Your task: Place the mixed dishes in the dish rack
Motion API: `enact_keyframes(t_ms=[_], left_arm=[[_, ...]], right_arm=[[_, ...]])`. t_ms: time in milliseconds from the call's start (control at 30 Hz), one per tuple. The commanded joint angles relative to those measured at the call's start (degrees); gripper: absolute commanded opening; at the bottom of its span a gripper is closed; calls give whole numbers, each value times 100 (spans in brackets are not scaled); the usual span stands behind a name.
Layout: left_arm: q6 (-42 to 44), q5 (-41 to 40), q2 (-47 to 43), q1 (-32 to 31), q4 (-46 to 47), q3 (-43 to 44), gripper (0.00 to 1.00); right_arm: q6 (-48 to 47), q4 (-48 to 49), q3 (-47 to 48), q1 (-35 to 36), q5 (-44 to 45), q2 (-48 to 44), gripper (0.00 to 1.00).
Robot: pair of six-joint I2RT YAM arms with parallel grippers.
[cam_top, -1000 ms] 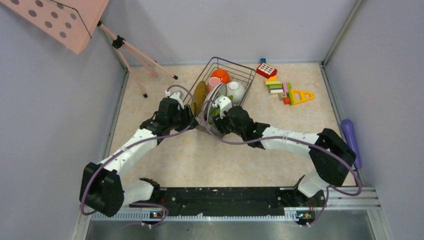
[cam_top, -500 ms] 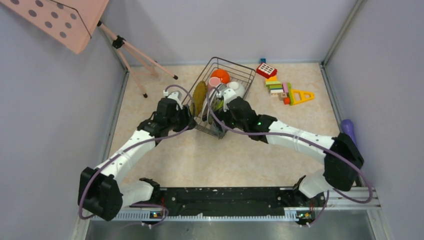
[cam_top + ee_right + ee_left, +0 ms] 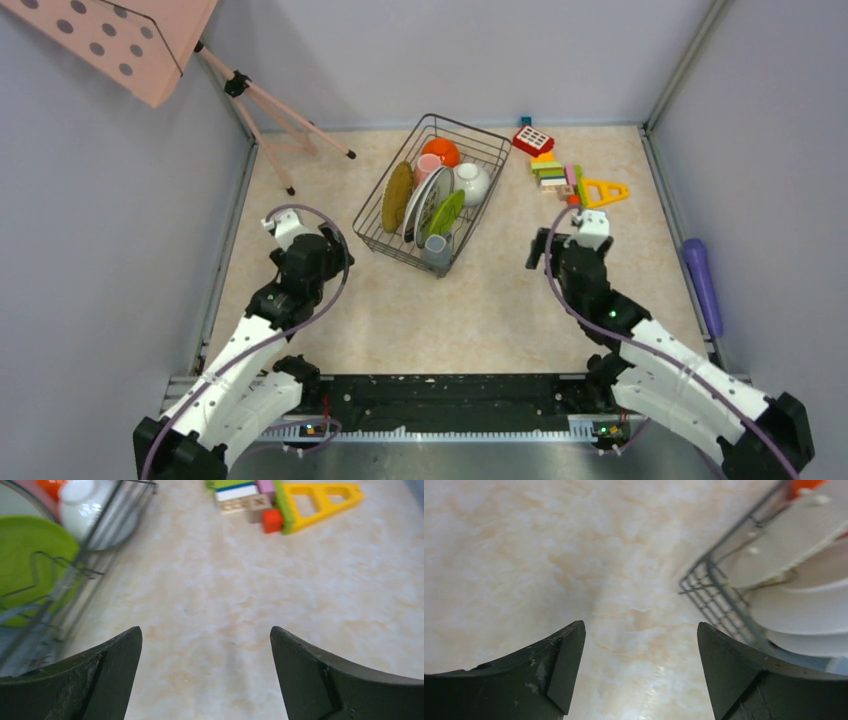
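Note:
The dish rack [image 3: 470, 135] stands at the back middle of the table, a dark wire basket. In it stand the straw mat [image 3: 397, 196], the white plate [image 3: 422, 200] and the lime-green plate [image 3: 445, 213], all on edge. Behind them are the orange bowl [image 3: 440, 151], the pink cup [image 3: 428, 166] and a whitish bowl [image 3: 472, 183]; another cup [image 3: 436, 250] sits at the near corner. My left gripper [image 3: 318, 243] hangs open left of the rack [image 3: 714, 590], holding nothing. My right gripper [image 3: 568, 243] is open to the right of the rack [image 3: 107, 515], empty, the green plate [image 3: 30, 545] at its left.
Colourful toy blocks [image 3: 570, 180] [image 3: 280, 500] and a red toy [image 3: 533, 139] lie right of the rack, also ahead of the right gripper. A pink tripod stand [image 3: 270, 110] fills the back left corner. A purple object [image 3: 700, 275] lies along the right wall.
Both arms have drawn back from the rack toward their own sides and both grippers have opened wide. The plates they were at now stand alone in the rack.

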Motion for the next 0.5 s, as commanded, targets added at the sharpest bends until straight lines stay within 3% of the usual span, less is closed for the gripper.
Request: enact_keyframes(t_ms=[0, 133, 200, 333, 467], left_arm=[[-261, -1512, -113, 25, 692, -681, 88], [713, -2416, -208, 25, 2420, -1664, 89], [811, -2844, -219, 33, 2893, -1862, 89], [2313, -2266, -322, 39, 4223, -2206, 88], [3631, -2303, 49, 44, 6175, -2996, 87]], right_arm=[[-638, 1586, -1224, -454, 716, -1196, 97], [-1517, 2236, -1817, -802, 885, -1625, 99], [-1503, 2467, -1970, -1255, 301, -1581, 98], [-1952, 3268, -2181, -1853, -393, -928, 98], [-2193, 4877, -2642, -1987, -199, -131, 99]])
